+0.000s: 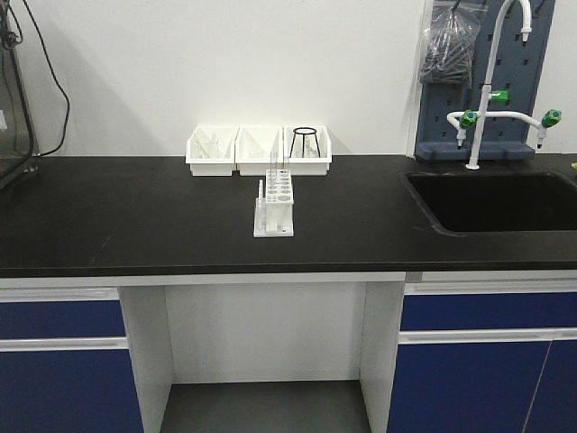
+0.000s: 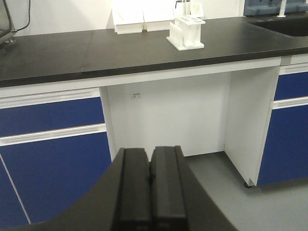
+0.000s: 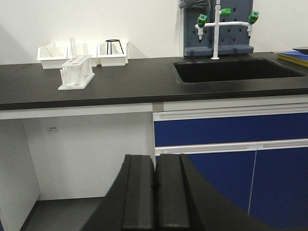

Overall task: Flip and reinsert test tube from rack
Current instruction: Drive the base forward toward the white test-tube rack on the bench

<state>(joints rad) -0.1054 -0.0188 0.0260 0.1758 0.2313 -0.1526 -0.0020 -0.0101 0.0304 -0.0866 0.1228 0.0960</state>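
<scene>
The small white rack (image 1: pixel 275 206) stands on the black counter, in front of the white bins. A clear test tube (image 1: pixel 274 162) stands upright in its far end; a second like it stands beside it. The rack also shows in the left wrist view (image 2: pixel 185 32) and the right wrist view (image 3: pixel 76 72), with a tube (image 3: pixel 73 48) upright in it. My left gripper (image 2: pixel 150 156) is shut and empty, low in front of the cabinets, far from the rack. My right gripper (image 3: pixel 155 161) is shut and empty, also below counter height. Neither gripper shows in the front view.
Three white bins (image 1: pixel 258 149) stand at the back against the wall; the right one holds a black wire stand (image 1: pixel 305 142). A black sink (image 1: pixel 491 200) with a white tap (image 1: pixel 487 90) is at the right. Blue cabinet fronts (image 3: pixel 226 130) flank an open knee space under the counter.
</scene>
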